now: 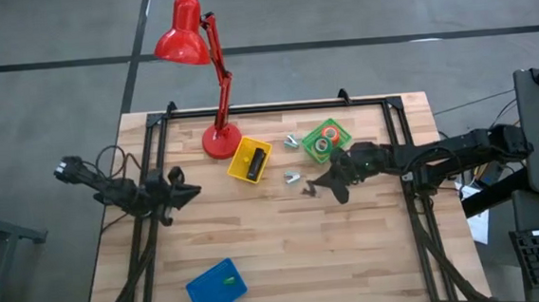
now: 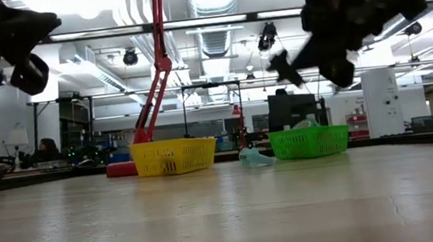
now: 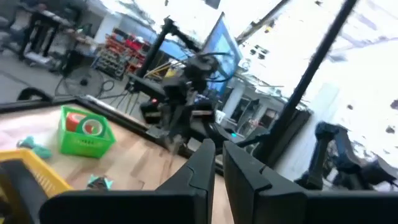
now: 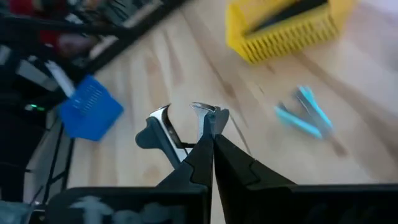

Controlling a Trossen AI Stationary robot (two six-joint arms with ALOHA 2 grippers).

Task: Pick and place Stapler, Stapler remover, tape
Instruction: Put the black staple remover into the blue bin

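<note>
Wood table, right claw pinching a staple remover

Wooden table (image 1: 286,254) fills the high view, and the red lamp (image 1: 209,79) stands at its far edge, base on the boards. Everything below is placed from that lamp.

The left arm waits well to the lamp's left, off to the side; the left gripper (image 1: 185,190) has its fingers (image 3: 196,174) drawn narrow, almost touching, with nothing between them. The right gripper (image 1: 327,180) hangs above the table to the right of the lamp's base, past the yellow basket. Its claw is pinched tight on a staple remover (image 4: 177,132) with silvery jaws and a dark grip, lifted clear of the wood.

The blue basket (image 1: 215,288) sits well away from the lamp, near the front edge; a small yellow-green thing lies in it, too small to tell. The yellow basket (image 1: 249,160) sits just beside the lamp's base, on its right. The green basket (image 1: 327,139) stands farther right of the lamp.

The stapler (image 1: 255,161) lies inside the yellow basket. The tape (image 1: 321,145) rests in the green basket. Two loose removers (image 1: 292,177) lie on the wood between the two baskets.
</note>
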